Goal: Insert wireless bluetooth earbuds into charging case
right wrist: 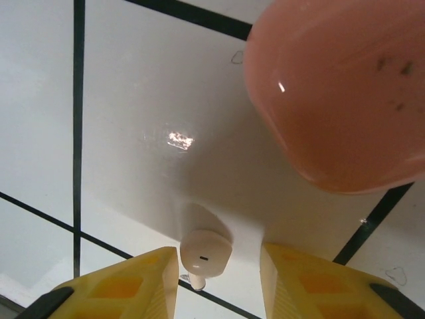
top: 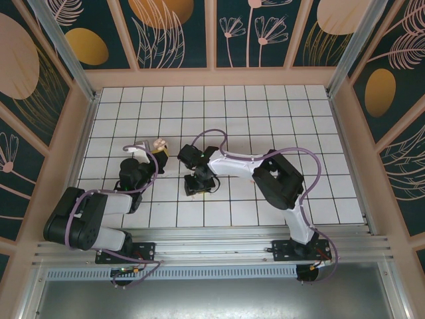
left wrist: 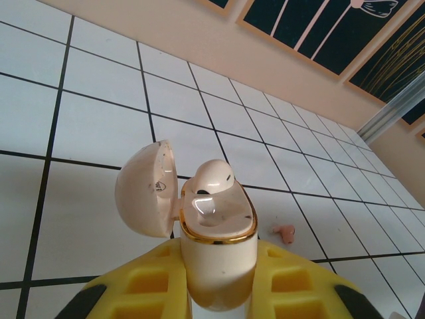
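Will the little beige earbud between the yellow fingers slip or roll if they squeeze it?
Probably a bit. The beige earbud looks smooth and shiny, so it may slip. Its rounded head could roll on the tile. It looks tiny inside the right gripper, so it is likely very light.

The left arm [top: 89, 216] and right arm [top: 282, 183], low in the frame, have black joints, white links and looping purple cables [top: 321, 171]. The fingers [left wrist: 292, 286] are yellow and pocketed.

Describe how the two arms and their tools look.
The left arm and right arm have white links, bulky black joints and looping purple cables. The left tool and right tool have blocky yellow fingers with recessed pockets and black edges.
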